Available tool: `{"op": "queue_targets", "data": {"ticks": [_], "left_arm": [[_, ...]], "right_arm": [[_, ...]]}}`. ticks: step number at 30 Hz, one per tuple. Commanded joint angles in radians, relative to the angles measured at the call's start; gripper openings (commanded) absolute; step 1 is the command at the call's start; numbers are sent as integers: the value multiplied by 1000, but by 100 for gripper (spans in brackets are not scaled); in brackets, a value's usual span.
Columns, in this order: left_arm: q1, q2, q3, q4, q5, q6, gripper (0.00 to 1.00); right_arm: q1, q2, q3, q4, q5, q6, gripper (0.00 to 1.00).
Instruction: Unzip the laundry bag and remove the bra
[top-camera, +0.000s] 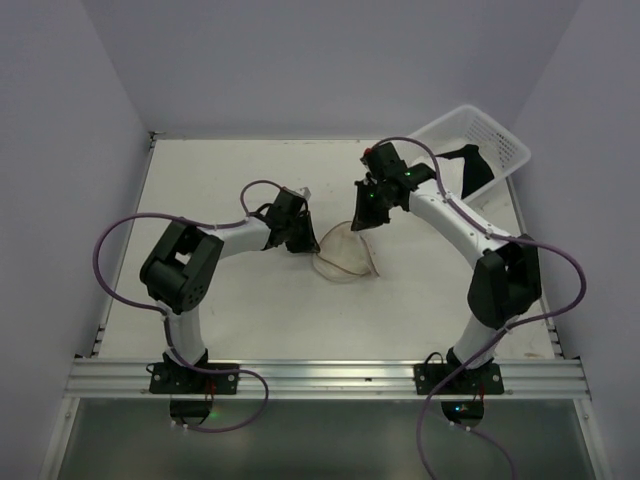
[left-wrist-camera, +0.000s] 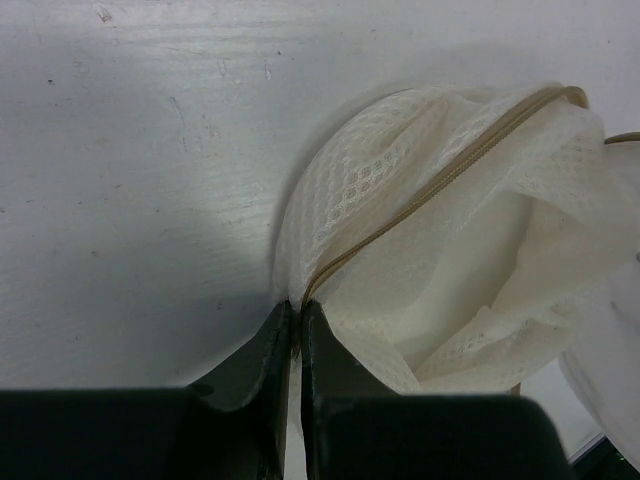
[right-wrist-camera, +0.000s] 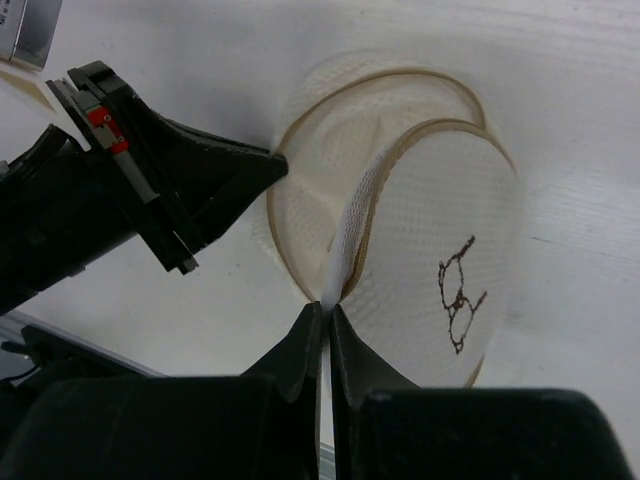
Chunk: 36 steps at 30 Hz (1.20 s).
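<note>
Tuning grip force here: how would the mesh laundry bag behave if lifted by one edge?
Probably floppy: the laundry bag folds and creases where the left end effector and right end effector pinch it. Likely light: its open inside looks empty.

The left arm (top-camera: 190, 262) reaches forward and to the right with its elbow folded out to the left. Its left gripper (top-camera: 298, 236) has its fingers closed to a thin slit on the rim of the laundry bag (top-camera: 345, 255). The right arm (top-camera: 455, 215) bends in from the right, forearm stretched toward the other arm, and the right gripper (top-camera: 364, 214) points down, pinched tight on a fold of the bag's mesh.
</note>
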Motion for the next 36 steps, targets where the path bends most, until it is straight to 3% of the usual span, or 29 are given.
{"op": "queue_targets", "data": {"ticks": [1,12,16,24,26,31,36], "left_arm": [[-7,-5,9,47,24,-11,4],[-10,-36,-69,101,61,-26,4],[-10,-53,-96,101,50,-29,6],[-6,-114,-150,70,-3,-29,18],[0,-128,-171,55,-19,-37,21],[52,-206,-222,12,-37,-48,28],[77,-312,-230,-46,-88,-31,43]], "right_arm": [[16,65,16,116,-154,55,0],[37,217,-131,525,-247,271,0],[40,266,-223,650,-276,328,6],[39,305,-379,909,-354,428,39],[39,306,-378,911,-357,420,47],[37,246,-372,906,-359,386,55],[37,138,-340,831,-325,308,72]]}}
